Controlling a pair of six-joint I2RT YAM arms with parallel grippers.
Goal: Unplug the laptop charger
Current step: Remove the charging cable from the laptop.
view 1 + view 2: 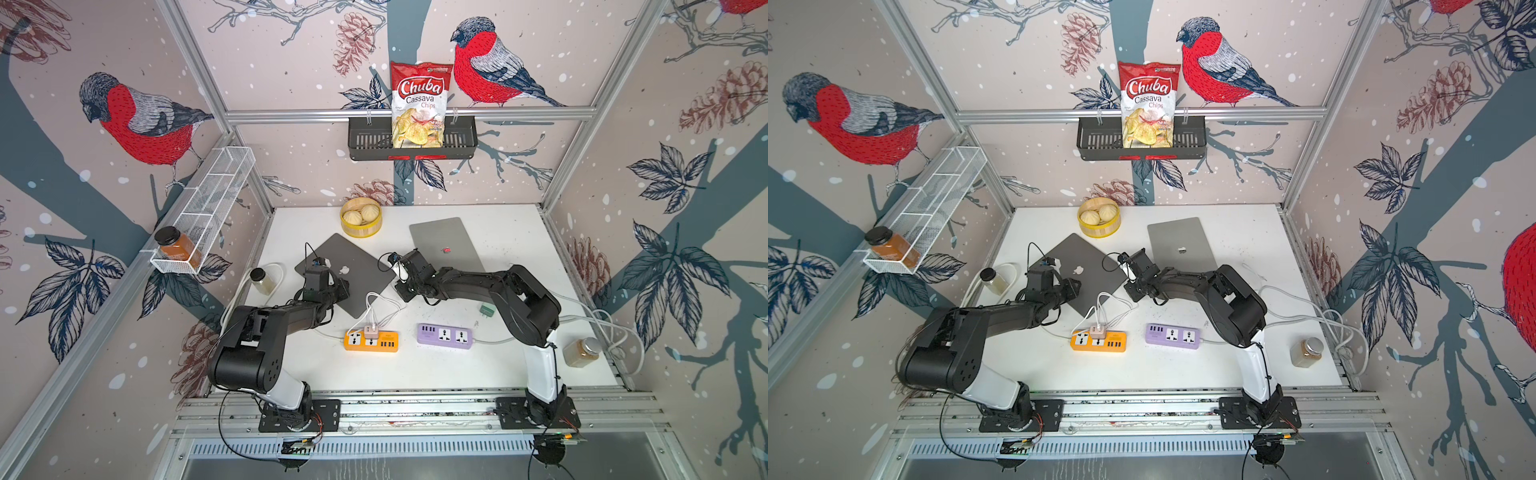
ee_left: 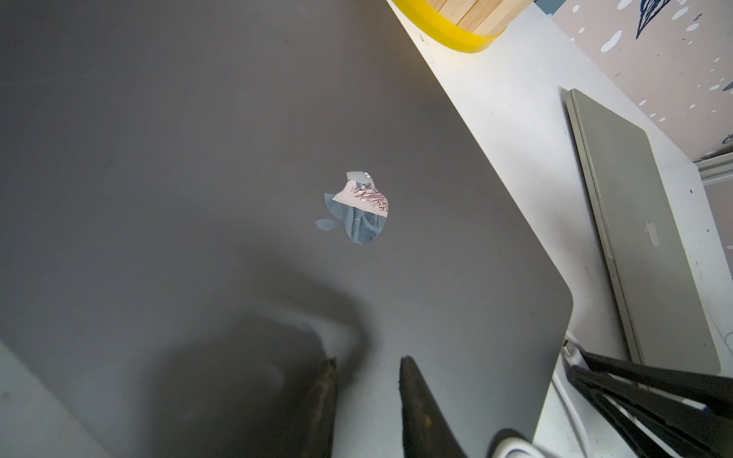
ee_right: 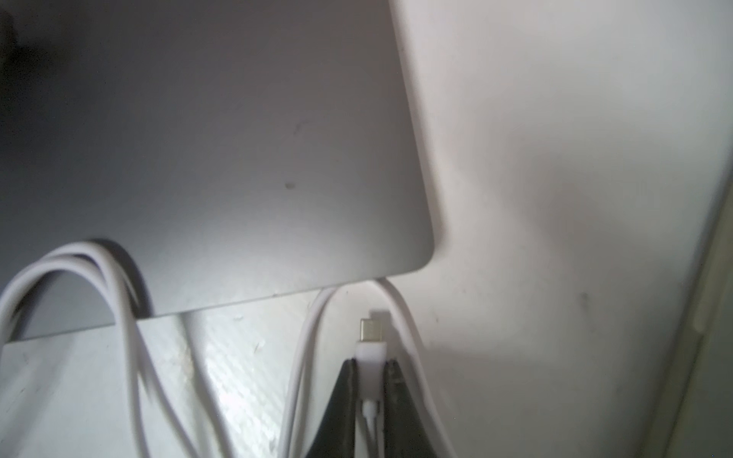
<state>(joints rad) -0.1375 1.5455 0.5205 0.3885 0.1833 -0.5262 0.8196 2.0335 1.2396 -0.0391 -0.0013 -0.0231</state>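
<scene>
White plug (image 3: 371, 345) clamped in your right gripper (image 3: 371, 361), arm reaching 10 o'clock; left gripper (image 2: 367, 361) nearly closed, empty, over grey laptop (image 2: 198, 158).

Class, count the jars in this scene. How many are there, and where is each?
3. An orange jar sits in the wire shelf; a pale jar stands on the table beside the dark laptop; an amber jar stands near the table's right front corner. None seems hidden.
</scene>
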